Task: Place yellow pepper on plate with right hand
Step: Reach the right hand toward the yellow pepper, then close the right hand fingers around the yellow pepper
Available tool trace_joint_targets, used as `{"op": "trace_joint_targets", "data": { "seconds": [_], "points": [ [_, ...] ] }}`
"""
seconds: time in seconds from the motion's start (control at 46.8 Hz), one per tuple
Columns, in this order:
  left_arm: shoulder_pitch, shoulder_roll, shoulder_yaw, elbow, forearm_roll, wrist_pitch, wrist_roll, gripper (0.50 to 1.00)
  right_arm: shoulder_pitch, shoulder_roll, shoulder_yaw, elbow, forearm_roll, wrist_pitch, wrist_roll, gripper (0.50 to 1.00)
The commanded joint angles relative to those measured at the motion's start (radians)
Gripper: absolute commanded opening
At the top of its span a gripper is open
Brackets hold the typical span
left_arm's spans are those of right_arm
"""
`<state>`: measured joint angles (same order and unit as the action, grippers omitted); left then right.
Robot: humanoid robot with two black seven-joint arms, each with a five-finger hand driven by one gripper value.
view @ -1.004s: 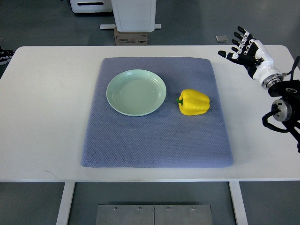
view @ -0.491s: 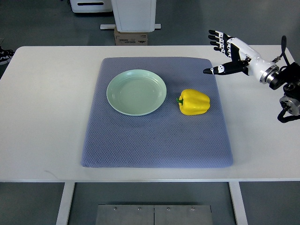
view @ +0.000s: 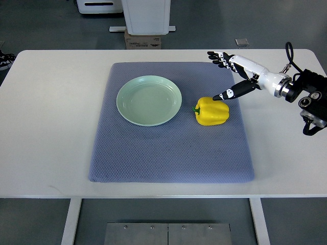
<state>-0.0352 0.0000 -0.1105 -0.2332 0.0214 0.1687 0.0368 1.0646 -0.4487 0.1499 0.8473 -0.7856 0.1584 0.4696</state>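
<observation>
A yellow pepper (view: 211, 112) with a green stem pointing left lies on the blue-grey mat (view: 171, 148), just right of the pale green plate (view: 148, 100), which holds nothing. My right hand (view: 225, 76) reaches in from the right edge, fingers spread and holding nothing. Its thumb tip hovers at the pepper's upper right corner; the other fingers stretch over the mat's far right corner. My left arm does not show.
The mat lies on a white table (view: 46, 127). Beyond the table's far edge stand a white machine base (view: 147, 15) and a cardboard box (view: 142, 41) on the floor. A small grey square object (view: 241, 42) lies on the floor at the back right.
My right hand has swung in from the table's far right corner, leftward and down toward the pepper, staying open. Pepper and plate have not moved.
</observation>
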Motion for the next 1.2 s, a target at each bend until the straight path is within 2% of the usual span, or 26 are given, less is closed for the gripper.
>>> {"op": "trace_joint_targets", "data": {
  "seconds": [0.0, 0.598, 0.812, 1.175],
  "points": [
    [0.000, 0.000, 0.000, 0.000, 0.000, 0.000, 0.000, 1.000, 0.012, 0.001, -0.032, -0.001, -0.021, -0.002, 0.001, 1.000],
    [0.000, 0.000, 0.000, 0.000, 0.000, 0.000, 0.000, 1.000, 0.049, 0.045, -0.177, -0.030, -0.081, -0.016, 0.012, 1.000],
    [0.000, 0.000, 0.000, 0.000, 0.000, 0.000, 0.000, 1.000, 0.049, 0.077, -0.197, -0.077, -0.083, -0.025, 0.014, 0.989],
    [0.000, 0.000, 0.000, 0.000, 0.000, 0.000, 0.000, 1.000, 0.043, 0.087, -0.213, -0.079, -0.083, -0.039, 0.014, 0.968]
  ]
}}
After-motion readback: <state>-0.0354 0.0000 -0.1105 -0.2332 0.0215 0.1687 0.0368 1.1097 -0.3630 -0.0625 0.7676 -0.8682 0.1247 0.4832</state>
